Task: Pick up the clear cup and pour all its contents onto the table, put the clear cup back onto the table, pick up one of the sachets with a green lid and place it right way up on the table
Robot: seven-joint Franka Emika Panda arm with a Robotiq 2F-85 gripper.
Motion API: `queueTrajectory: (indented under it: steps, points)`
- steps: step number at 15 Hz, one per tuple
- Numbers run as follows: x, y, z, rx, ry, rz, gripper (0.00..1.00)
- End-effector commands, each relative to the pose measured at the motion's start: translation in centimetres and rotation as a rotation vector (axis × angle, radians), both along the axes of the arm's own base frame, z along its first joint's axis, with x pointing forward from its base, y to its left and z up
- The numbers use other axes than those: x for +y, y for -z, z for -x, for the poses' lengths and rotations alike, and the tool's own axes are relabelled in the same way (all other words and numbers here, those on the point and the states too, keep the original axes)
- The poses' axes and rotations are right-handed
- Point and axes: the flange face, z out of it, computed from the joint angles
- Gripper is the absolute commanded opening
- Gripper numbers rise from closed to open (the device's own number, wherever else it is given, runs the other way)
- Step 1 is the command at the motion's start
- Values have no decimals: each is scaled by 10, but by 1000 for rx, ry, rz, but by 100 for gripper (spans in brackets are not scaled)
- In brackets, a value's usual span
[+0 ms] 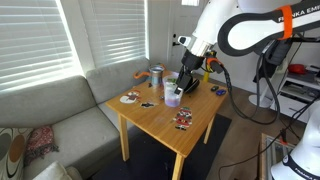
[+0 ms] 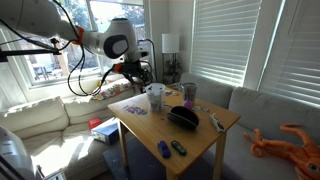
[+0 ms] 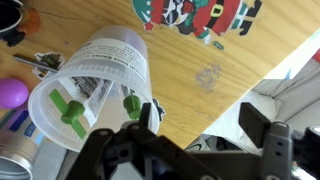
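The clear cup (image 3: 95, 75) stands on the light-wood table (image 3: 200, 75); two green lids of sachets show inside it. It also shows in both exterior views (image 1: 172, 97) (image 2: 155, 97). My gripper (image 3: 200, 125) is open and empty, well above the table. The cup lies outside the jaws, right beside one finger. In both exterior views the gripper (image 1: 184, 78) (image 2: 143, 73) hovers close to the cup. Colourful cut-out figures (image 3: 195, 18) lie flat on the table (image 1: 183, 119), others near the far edge (image 1: 130, 98).
A grey tin (image 1: 157, 77) and a dark open glasses case stand near the cup. A purple object (image 3: 12, 93) and a flat cut-out figure lie by it. Small items (image 2: 170, 149) lie near a table edge. A grey sofa (image 1: 60, 120) adjoins the table.
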Motion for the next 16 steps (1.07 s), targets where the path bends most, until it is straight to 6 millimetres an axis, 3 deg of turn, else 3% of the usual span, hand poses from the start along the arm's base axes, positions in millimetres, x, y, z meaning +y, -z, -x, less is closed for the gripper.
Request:
queueTrajectory:
  steps: [1, 4, 5, 6, 8, 11, 13, 15, 16]
  points:
    - [2, 1, -10, -14, -25, -30, 63]
    - [-1, 1, -11, -17, -19, -25, 42]
    - [-1, 2, -12, -15, -17, -24, 40]
    - [-2, 2, -12, -13, -13, -22, 77]
    - [-4, 2, -14, -17, -1, -18, 73]
    - [-8, 2, -14, -12, 14, -7, 93]
    - [-9, 5, -15, -8, 20, -8, 100]
    - [-9, 8, -17, -2, 22, -22, 100]
    - [-9, 9, -17, -1, 23, -26, 92]
